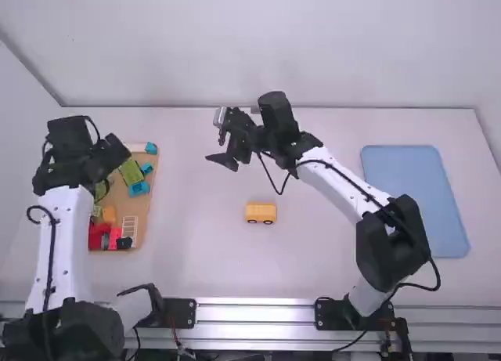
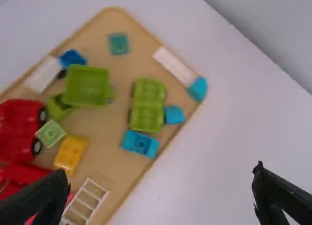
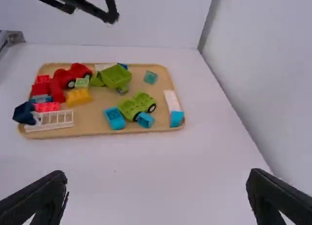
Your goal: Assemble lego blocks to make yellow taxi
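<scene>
Left gripper (image 2: pixel 162 181) and right gripper (image 3: pixel 156 183) gape wide, empty. The yellow car (image 1: pixel 261 212) stands mid-table, its body begun; the yellow block (image 3: pixel 79 96) on the tray (image 3: pixel 94 118) is probably left to add.

White table (image 1: pixel 321 271), pale plain walls (image 1: pixel 235 40) behind and beside it.

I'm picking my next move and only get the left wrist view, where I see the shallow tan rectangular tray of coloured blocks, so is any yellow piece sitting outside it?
Observer: Yes, a yellow, boxy toy vehicle with dark wheels stands near the middle of the table.
Operator: Okay, is the right claw holding it?
Observer: No, the right claw is open and empty, away from it.
Operator: Anything over on the right side?
Observer: A pale blue rectangular tray lies there.
</scene>
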Motion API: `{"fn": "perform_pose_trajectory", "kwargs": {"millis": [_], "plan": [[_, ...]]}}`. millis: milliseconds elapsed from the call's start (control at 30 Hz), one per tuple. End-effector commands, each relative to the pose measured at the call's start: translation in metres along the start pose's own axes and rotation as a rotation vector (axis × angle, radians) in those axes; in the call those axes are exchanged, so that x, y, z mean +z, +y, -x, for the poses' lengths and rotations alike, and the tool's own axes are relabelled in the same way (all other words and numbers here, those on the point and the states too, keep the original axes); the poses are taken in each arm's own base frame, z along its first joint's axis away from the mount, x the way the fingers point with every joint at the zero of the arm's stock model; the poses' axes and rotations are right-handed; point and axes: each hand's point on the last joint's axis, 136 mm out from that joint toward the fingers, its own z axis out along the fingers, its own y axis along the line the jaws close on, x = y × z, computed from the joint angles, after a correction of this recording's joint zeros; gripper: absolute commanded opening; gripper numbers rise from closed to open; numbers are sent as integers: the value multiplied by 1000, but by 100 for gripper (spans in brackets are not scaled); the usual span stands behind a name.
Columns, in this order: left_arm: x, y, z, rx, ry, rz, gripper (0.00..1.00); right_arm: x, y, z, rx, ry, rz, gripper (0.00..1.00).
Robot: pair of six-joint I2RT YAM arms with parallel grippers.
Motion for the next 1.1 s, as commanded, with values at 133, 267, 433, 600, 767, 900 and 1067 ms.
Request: {"fn": "perform_pose_trajectory", "kwargs": {"millis": [133, 267, 433, 600, 767, 900, 1067], "plan": [[-12, 49, -2, -439, -69, 212, 99, -3, 15, 32, -55, -100, 87, 98], [-16, 65, -7, -573, -97, 291, 99, 3, 19, 46, -45, -134, 78, 98], [-17, 66, -7, -558, -105, 303, 99, 11, 5, 43, 2, -67, -39, 98], [-17, 67, -4, -545, -117, 310, 99, 14, 23, 51, -72, -60, 48, 98], [-18, 69, -6, -543, -111, 318, 99, 18, 9, 73, -20, -126, 67, 98], [-22, 84, -11, -542, -108, 387, 99, 31, 16, 64, 6, -98, 149, 98], [-37, 117, -19, -624, -158, 552, 99, 47, 16, 47, 33, -77, 169, 98]]}}
